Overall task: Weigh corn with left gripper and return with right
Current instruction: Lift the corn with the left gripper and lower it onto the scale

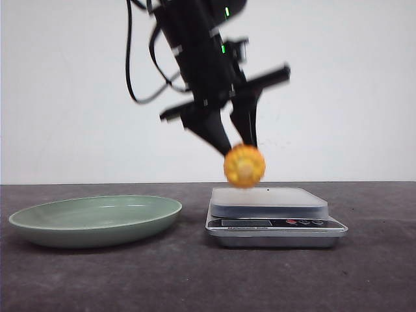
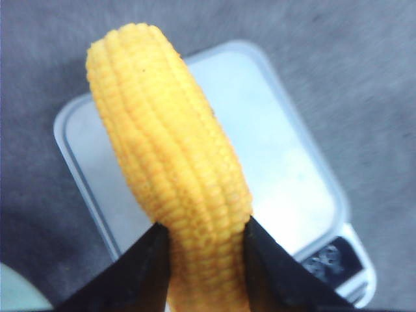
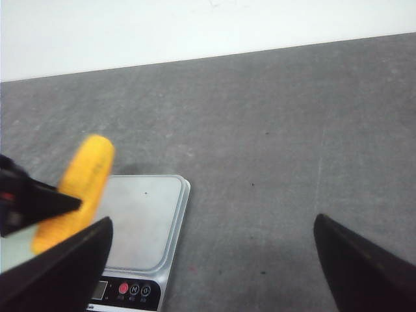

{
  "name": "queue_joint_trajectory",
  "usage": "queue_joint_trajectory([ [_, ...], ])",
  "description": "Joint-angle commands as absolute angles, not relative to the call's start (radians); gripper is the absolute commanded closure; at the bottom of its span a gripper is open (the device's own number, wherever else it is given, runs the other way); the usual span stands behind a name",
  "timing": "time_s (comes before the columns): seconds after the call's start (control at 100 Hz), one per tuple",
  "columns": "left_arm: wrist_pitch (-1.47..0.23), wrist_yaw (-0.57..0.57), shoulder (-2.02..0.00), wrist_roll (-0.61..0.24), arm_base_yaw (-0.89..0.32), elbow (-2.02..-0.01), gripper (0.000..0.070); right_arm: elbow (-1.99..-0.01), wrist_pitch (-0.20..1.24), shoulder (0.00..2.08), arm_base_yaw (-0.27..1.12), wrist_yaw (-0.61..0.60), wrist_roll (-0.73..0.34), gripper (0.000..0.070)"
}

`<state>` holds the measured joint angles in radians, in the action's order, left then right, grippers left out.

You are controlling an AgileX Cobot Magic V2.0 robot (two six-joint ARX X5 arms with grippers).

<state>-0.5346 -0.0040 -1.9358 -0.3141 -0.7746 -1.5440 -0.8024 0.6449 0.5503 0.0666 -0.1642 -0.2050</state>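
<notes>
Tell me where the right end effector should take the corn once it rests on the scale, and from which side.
Grip the corn across its kerneled middle, coming from above. The left end effector pinches the corn's middle, and the cob hangs above the scale platform. Lying there it would probably offer its rounded flanks to fingers closing across its width.

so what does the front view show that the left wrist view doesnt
Only the front view shows the whole green plate beside the scale, and the corn hanging above the platform, not touching it. Only the left wrist view shows the kernel rows and the left gripper pinching the cob's middle. Both show corn held over the scale.
</notes>
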Motion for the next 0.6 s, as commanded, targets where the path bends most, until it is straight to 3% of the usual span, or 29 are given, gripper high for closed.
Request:
queue_joint_trajectory([
  [0.0,-0.520,-0.007,-1.962,-0.307,-0.786,-1.574,0.0689,-0.820,0.640,0.554,0.070,-0.165,-0.190,0.0073],
  [0.14,-0.504,-0.001,-1.971,-0.307,-0.793,-1.574,0.0643,-0.820,0.645,0.554,0.070,-0.165,-0.191,0.0073],
  [0.19,-0.501,0.000,-1.971,-0.307,-0.795,-1.574,0.0550,-0.820,0.649,0.554,0.070,-0.165,-0.191,0.0073],
  [0.26,-0.504,0.000,-1.971,-0.307,-0.797,-1.574,0.0366,-0.820,0.659,0.554,0.070,-0.165,-0.191,0.0072],
  [0.32,-0.508,-0.001,-1.971,-0.307,-0.799,-1.574,0.0277,-0.820,0.661,0.554,0.070,-0.165,-0.191,0.0072],
  [0.59,-0.572,-0.053,-1.933,-0.291,-0.809,-1.628,0.0251,-0.820,0.660,0.554,0.070,-0.165,-0.191,0.0072],
])
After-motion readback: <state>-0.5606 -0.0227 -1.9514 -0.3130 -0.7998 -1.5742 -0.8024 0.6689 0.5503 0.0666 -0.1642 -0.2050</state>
